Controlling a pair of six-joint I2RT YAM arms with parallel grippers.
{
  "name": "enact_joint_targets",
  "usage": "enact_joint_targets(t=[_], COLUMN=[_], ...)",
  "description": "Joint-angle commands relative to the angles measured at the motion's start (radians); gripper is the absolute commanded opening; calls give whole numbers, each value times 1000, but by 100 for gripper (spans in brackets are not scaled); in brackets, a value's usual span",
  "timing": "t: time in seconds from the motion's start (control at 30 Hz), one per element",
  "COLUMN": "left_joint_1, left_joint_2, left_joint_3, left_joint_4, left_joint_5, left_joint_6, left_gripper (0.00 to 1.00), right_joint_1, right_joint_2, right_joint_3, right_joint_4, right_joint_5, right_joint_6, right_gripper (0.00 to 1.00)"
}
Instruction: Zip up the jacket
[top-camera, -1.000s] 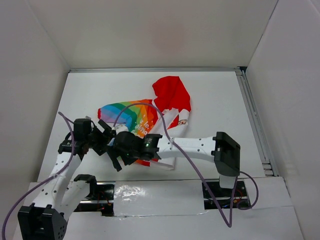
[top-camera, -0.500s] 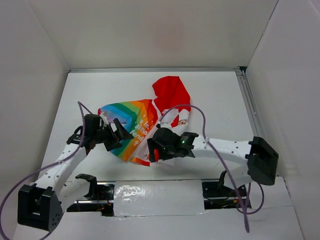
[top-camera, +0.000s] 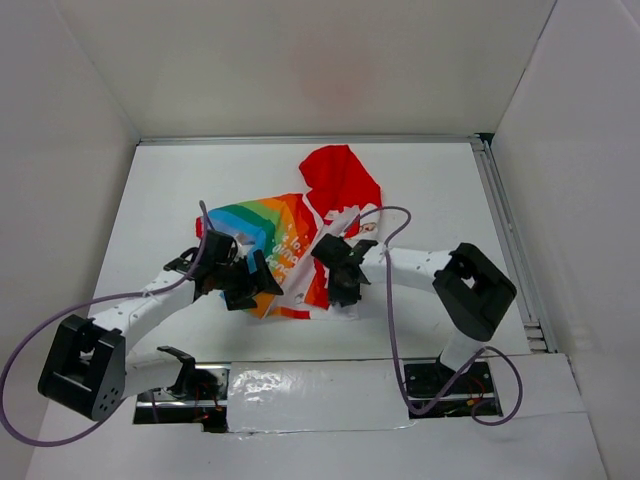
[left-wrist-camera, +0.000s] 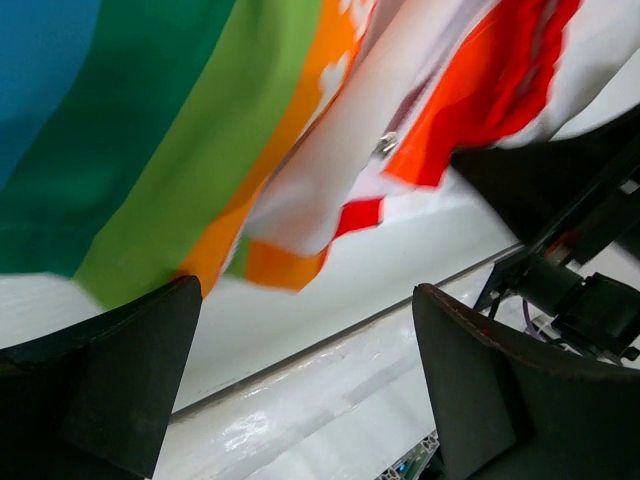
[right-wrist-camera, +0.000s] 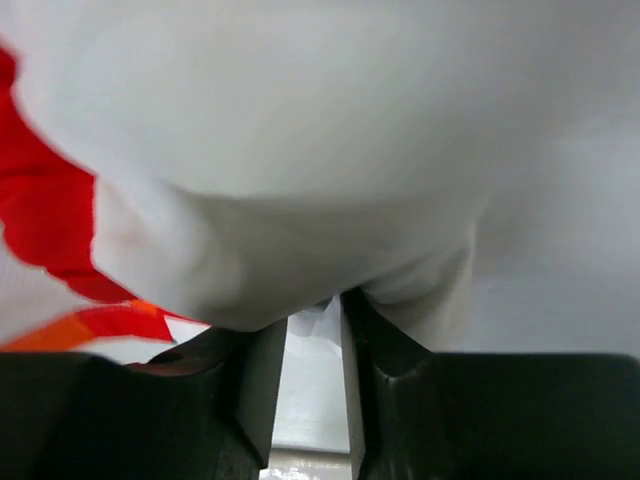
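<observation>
White table (top-camera: 430, 190) within white walls (top-camera: 300, 60); right hand (right-wrist-camera: 313, 330) pinches jacket (top-camera: 270, 235), left hand (left-wrist-camera: 305, 330) gapes.

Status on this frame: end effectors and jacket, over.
Left end effector open, at rainbow hem. Right end effector shut on white fabric. Jacket bunched, hood far side. Purple cable looping near collar.

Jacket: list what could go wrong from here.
1. The right gripper pinches a fold of white fabric on the jacket, not a visible zip edge; pulling may just bunch it.
2. The left gripper is open with the rainbow hem loose in front of it, so it may close on cloth and miss the zip.
</observation>
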Motion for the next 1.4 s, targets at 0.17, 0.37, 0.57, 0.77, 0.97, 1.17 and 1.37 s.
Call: enact_joint_targets(t=[0.17, 0.37, 0.57, 0.77, 0.97, 1.17, 1.37], left_joint_1=[-35, -44, -107, -263, -348, -394, -438], left_joint_2=[37, 96, 136, 171, 356, 508, 619], left_joint_3=[46, 85, 155, 293, 416, 534, 655], left_joint_4=[23, 3, -20, -98, -160, -192, -261], left_joint_5=[-46, -54, -82, -172, -247, -296, -362], left_joint_6=[-11, 3, 52, 104, 92, 81, 37], left_gripper=[99, 99, 99, 99, 99, 99, 99], right_joint_1=[-183, -338, -301, -270, -275, -306, -313], right_joint_2=[151, 106, -82, -281, -546, -721, -757], right_joint_3=[73, 126, 115, 35, -123, -258, -311], right_joint_4=[-278, -255, -140, -144, -72, 15, 23], right_joint_5=[338, 433, 421, 328, 209, 76, 53], right_joint_6=[13, -146, -366, -264, -152, -144, -151], right_gripper=[32, 38, 73, 93, 100, 100, 100])
